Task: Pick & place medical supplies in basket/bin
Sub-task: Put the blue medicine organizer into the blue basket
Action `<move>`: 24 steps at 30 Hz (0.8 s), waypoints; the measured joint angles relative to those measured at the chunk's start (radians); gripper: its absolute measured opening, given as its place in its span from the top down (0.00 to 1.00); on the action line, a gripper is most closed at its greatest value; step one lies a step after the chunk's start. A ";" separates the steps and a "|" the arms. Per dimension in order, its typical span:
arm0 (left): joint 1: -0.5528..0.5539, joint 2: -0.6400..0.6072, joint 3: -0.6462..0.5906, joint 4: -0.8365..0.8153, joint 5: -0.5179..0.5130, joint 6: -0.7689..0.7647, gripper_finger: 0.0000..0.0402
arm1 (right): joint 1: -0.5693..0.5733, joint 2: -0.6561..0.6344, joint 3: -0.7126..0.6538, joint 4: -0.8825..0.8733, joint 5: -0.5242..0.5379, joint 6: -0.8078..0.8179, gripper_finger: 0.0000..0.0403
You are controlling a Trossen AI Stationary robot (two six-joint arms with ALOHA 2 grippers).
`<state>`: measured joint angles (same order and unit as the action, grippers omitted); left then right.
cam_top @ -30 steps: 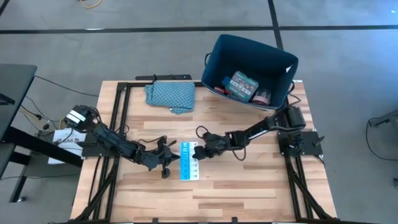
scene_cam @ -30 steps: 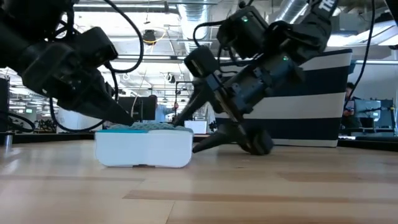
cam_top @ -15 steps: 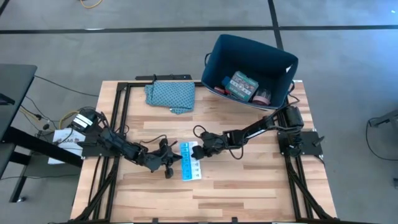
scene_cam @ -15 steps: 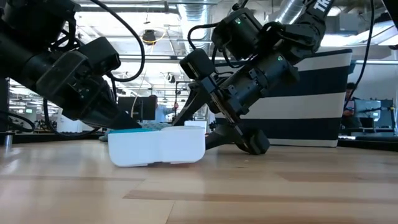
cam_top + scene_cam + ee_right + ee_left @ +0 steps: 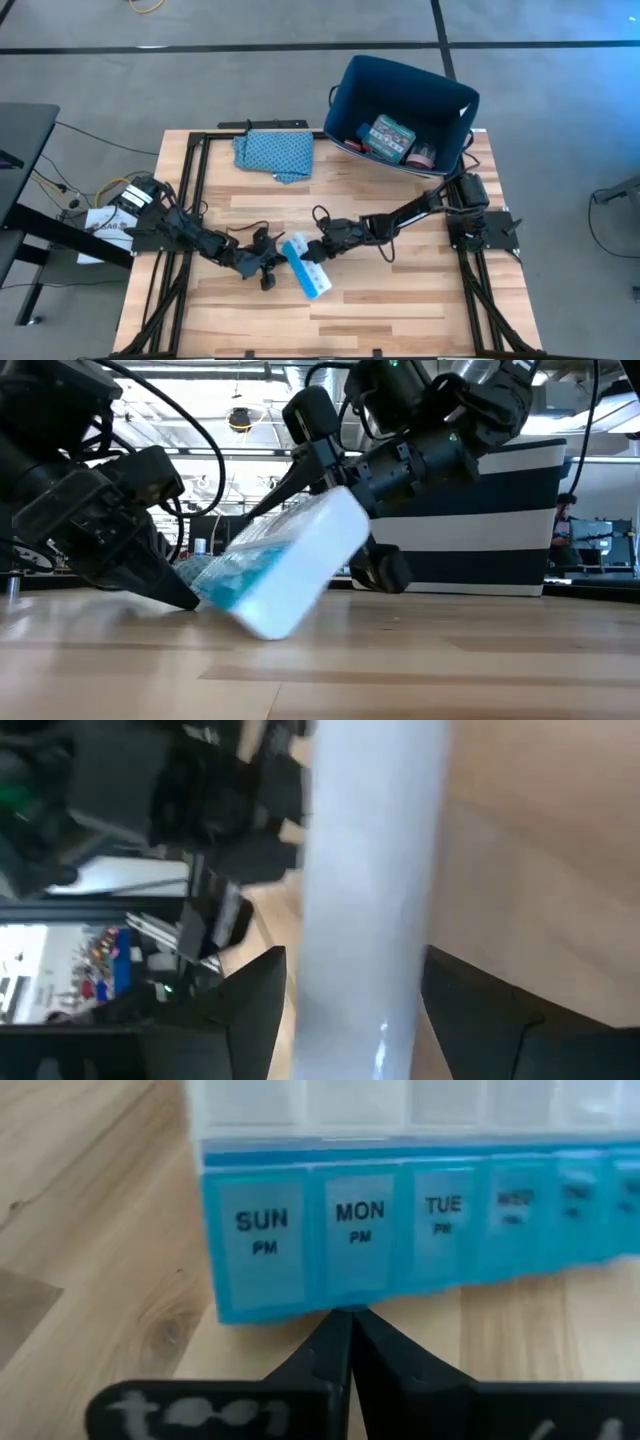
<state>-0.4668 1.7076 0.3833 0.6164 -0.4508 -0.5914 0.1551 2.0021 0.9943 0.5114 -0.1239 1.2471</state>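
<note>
The blue-white pill organizer (image 5: 306, 267) lies slantwise at the table's middle, tipped up on one long edge (image 5: 262, 622). My right gripper (image 5: 316, 250) is shut on it from the right. My left gripper (image 5: 272, 262), shut, stands at its left with its tips against the blue lid (image 5: 350, 1270). The navy bin (image 5: 352, 82) stands at the far right corner and holds the teal-red flat box (image 5: 388, 138) and a pink roll (image 5: 425, 155). The other supplies are out of view. My left gripper pushes with its shut fingertips (image 5: 350, 1320) against the organizer's blue lid edge under the MON cell (image 5: 358, 1295), coming low from the table's left. My right gripper pinches the organizer near its far end, one finger (image 5: 300, 455) over the lid side and one (image 5: 380, 570) under the white base (image 5: 370, 920). It reaches in from the right, across the organizer. The box tilts, its lower long edge on the table.
A folded teal patterned cloth (image 5: 273, 152) lies at the far edge, left of the bin. Bare wood (image 5: 400, 300) stretches near and right of the organizer. The bin's striped wall (image 5: 500, 530) rises behind my right arm.
The organizer lay flat and straight; it slid a little toward the right, then turned slantwise and tipped up, its right side lifted while the lower edge stayed on the table. My right gripper rose with it. My left gripper moved down, tips low against it.
</note>
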 joint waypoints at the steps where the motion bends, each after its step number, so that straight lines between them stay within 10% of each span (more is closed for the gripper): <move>1: -0.002 0.000 0.002 -0.001 -0.011 -0.004 1.00 | 0.005 0.001 0.009 -0.019 0.004 -0.002 0.46; 24: 0.000 -0.002 0.068 0.082 -0.033 0.110 1.00 | 0.008 0.000 0.035 -0.111 0.017 -0.104 0.51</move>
<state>-0.4672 1.7058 0.4511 0.6986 -0.4835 -0.4813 0.1631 2.0026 1.0294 0.4007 -0.1070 1.1435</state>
